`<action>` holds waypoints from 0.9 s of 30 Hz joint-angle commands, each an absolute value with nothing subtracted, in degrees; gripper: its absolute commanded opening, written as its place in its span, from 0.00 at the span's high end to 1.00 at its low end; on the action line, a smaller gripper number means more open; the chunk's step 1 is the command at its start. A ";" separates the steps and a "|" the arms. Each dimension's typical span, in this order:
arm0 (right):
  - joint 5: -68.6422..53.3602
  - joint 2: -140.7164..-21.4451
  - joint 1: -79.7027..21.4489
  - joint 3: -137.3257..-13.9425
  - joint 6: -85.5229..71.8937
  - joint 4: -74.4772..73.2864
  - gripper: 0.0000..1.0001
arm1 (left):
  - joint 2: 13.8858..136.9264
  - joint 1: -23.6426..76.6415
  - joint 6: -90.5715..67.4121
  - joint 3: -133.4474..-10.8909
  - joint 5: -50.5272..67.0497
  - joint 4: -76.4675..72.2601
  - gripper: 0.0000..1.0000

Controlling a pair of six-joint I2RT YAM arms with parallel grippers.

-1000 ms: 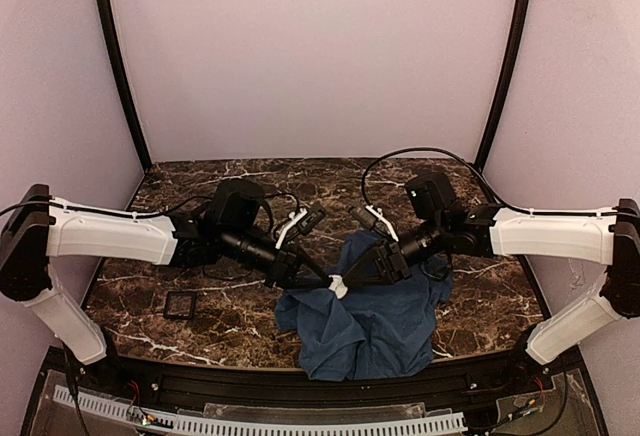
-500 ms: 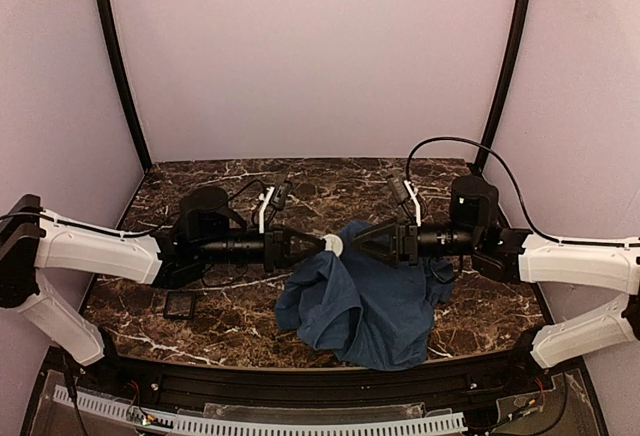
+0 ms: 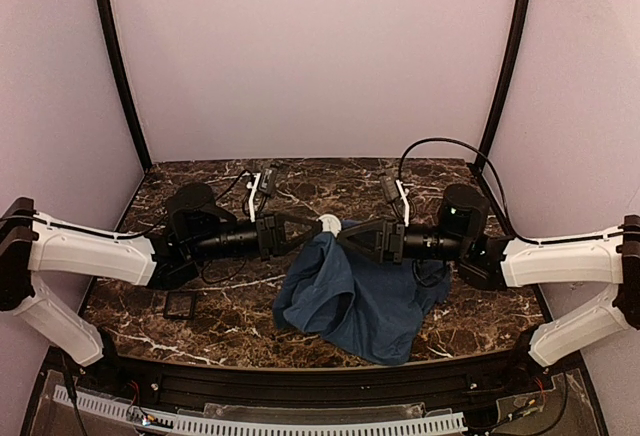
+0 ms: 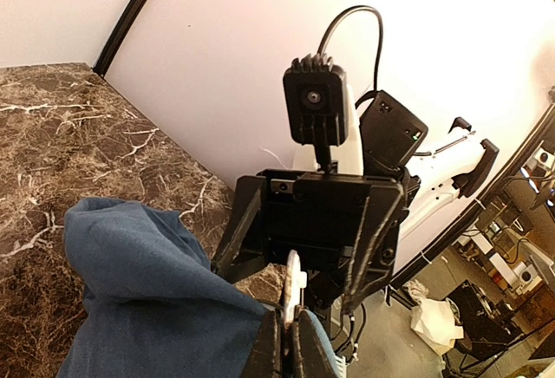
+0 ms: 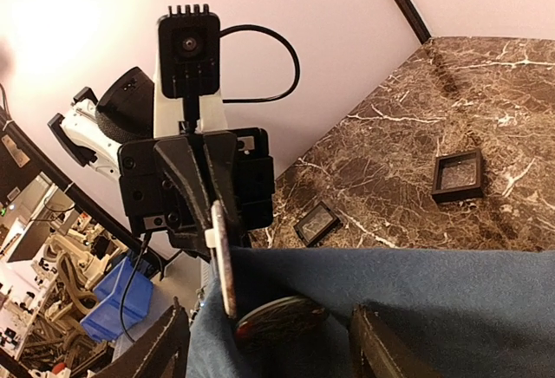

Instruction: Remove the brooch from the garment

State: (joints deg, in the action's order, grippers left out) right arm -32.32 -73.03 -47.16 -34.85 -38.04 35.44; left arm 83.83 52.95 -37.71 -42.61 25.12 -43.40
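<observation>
Two arms are now lying level and facing each other nose to nose above the middle of the table [image 3: 475,306], where a second ago they were dipping down to the garment [image 3: 350,296] nearer the front. The left gripper [image 3: 310,225] is staying pinched together on the brooch [image 3: 328,222], which has been carried up and toward the far side. The left wrist view is showing the pale piece standing edge-on out of the closed fingertips. The right gripper [image 3: 348,232] has been spreading its fingers [image 5: 163,350] over that same second, and they are now standing wide apart, with blue cloth lying across the gap rather than being clamped.

The cloth's top edge is rising with the brooch while the rest is trailing down to the table, so I am judging the brooch to be still fastened. With nothing bracing the fabric, the pull is lifting the garment instead of parting the two.

The surface is showing as dark brown marble with white veins, and a small black square tray [image 3: 180,303] is sitting near the front left. Lilac walls [image 3: 320,56] are closing in the far side and both flanks, with black poles [image 3: 117,56] running up the far corners
</observation>
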 commanded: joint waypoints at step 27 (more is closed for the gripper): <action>-35.02 -79.89 -49.39 -38.85 -42.94 45.32 0.78 | 80.32 53.12 -36.12 -42.37 25.99 -43.15 0.99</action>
State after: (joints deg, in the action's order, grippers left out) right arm -34.94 -79.05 -48.77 -37.28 -41.93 42.76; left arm 82.52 52.93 -37.04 -42.59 25.21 -41.93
